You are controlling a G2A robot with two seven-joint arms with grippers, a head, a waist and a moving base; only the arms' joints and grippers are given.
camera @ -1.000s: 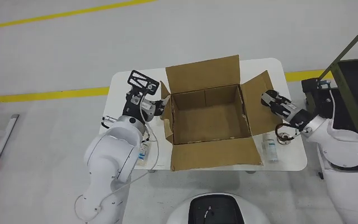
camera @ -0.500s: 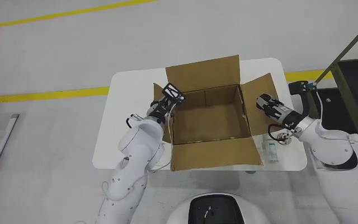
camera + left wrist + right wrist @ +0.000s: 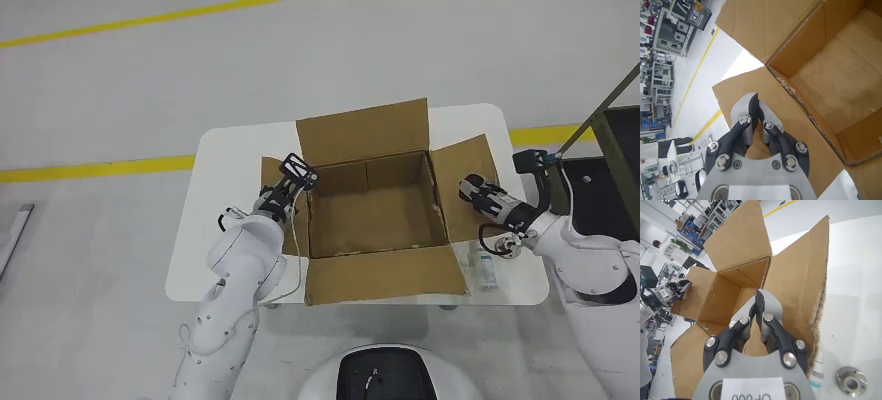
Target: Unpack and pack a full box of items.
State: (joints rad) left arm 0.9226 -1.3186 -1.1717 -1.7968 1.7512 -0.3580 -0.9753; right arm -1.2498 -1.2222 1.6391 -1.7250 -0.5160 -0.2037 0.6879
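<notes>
One left claw [image 3: 300, 172], pinched closed on nothing, hovers over the left flap [image 3: 776, 98] of the one open, empty cardboard box [image 3: 375, 215] standing mid-surface [image 3: 230, 200]. One right claw [image 3: 467, 186], likewise closed and holding nothing, is over the right flap [image 3: 797, 285]. One bottle [image 3: 483, 268] and one metal flange [image 3: 509, 248] lie just right of the box.

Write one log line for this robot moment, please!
box open | left gripper shut, over left flap | right gripper shut, over right flap | bottle, flange on table

Pale grey floor [image 3: 100, 90], yellow floor lines [image 3: 90, 168], white rounded table [image 3: 215, 180], metal-framed racks [image 3: 664, 32], blue bins [image 3: 689, 226] behind
</notes>
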